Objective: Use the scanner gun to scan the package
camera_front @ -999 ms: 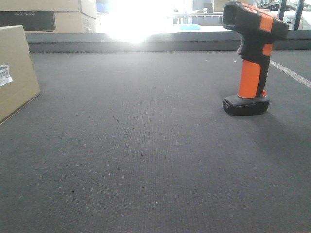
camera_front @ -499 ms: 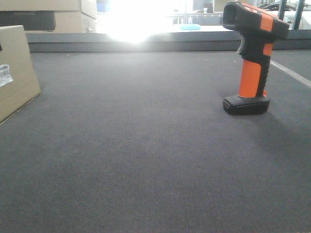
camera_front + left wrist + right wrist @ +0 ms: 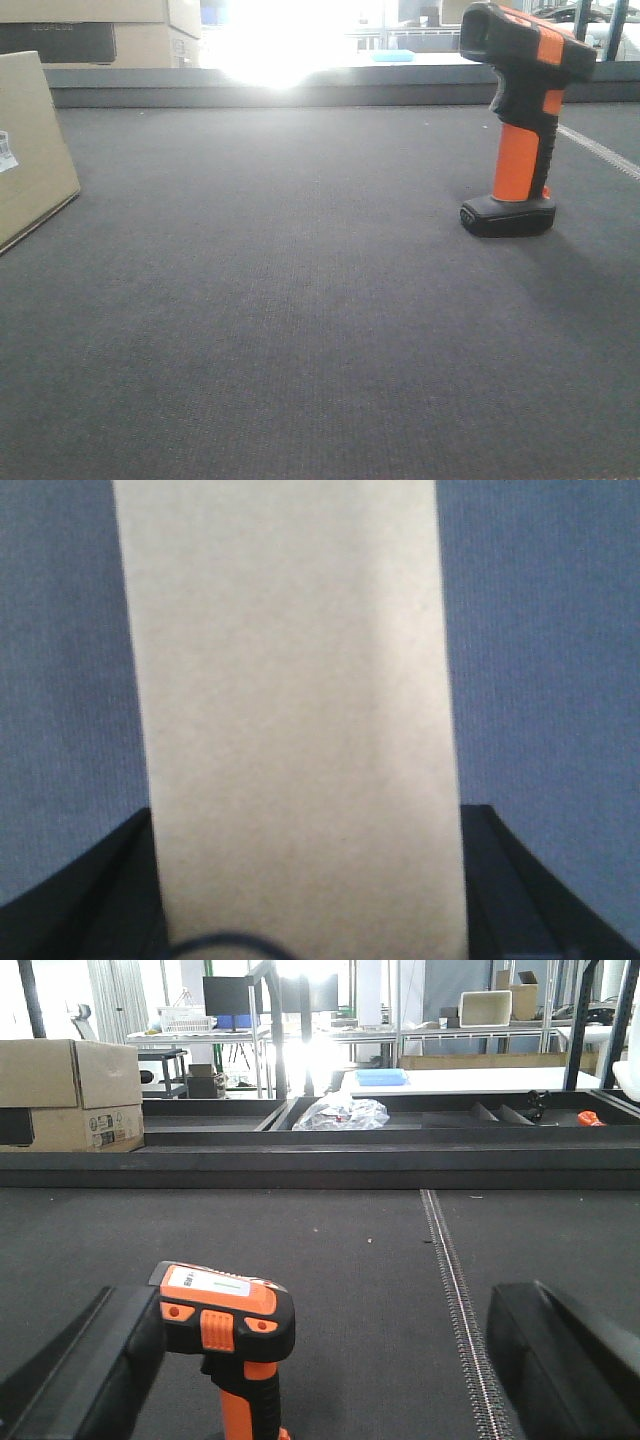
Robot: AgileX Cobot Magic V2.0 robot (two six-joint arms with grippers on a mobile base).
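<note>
The right gripper (image 3: 320, 1360) hung spread wide, with the scanner gun (image 3: 235, 1340) upright between its jaws, handle vertical, nearer the view's left one. The left gripper (image 3: 305, 880) seemed clamped across the package (image 3: 290, 680), blurred close-up, well left of the scanner on the dark mat (image 3: 300, 300).

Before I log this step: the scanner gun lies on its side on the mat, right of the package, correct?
No: the front-facing view shows the scanner gun standing upright on its base, on the mat, right of the package.
</note>
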